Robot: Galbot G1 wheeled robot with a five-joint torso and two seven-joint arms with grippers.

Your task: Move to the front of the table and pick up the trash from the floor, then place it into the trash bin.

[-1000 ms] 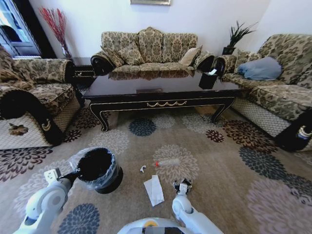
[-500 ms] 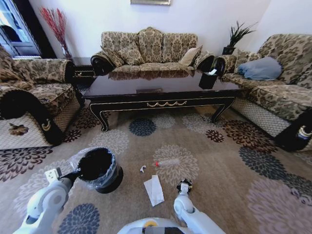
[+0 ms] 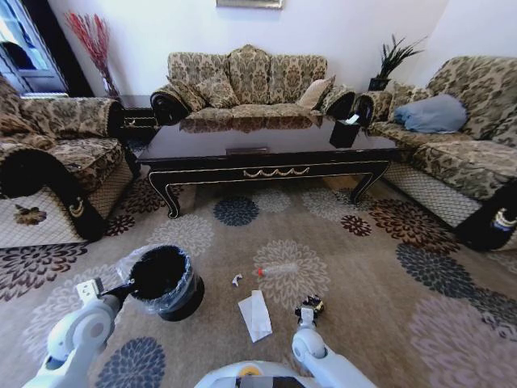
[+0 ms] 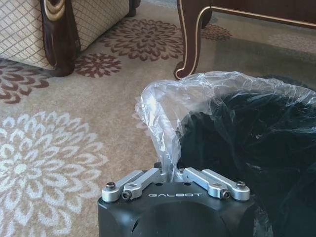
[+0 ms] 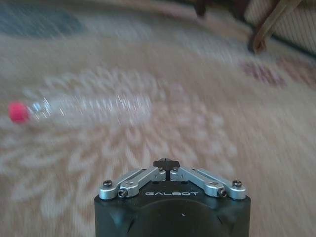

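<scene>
Trash (image 3: 255, 314) scattered on the floor (image 3: 388, 307) in front of the table (image 3: 266, 149), between it and the robot: folded white paper sheet nearest the robot, clear plastic bottle (image 3: 279, 269) with red cap lying on its side closer to the table on a cream flower medallion, tiny white scrap (image 3: 236, 280) just beside the bottle's capped end. Trash bin (image 3: 166, 283), black and lined with a crinkly clear bag, standing on the carpet before the table's left front leg, well short of it. Left gripper (image 4: 174, 174) pinched together on the bag's raised edge at the bin's rim, the plastic pulled up in a peak between the closed fingers (image 4: 140, 180). Right gripper (image 3: 308, 306) low over the carpet beside the paper sheet, on the robot's side of the bottle; seen from the right wrist, fingers (image 5: 133, 181) drawn together with nothing between them, bottle (image 5: 81, 109) lying crosswise just beyond. Sofas ringing the table on three sides.
</scene>
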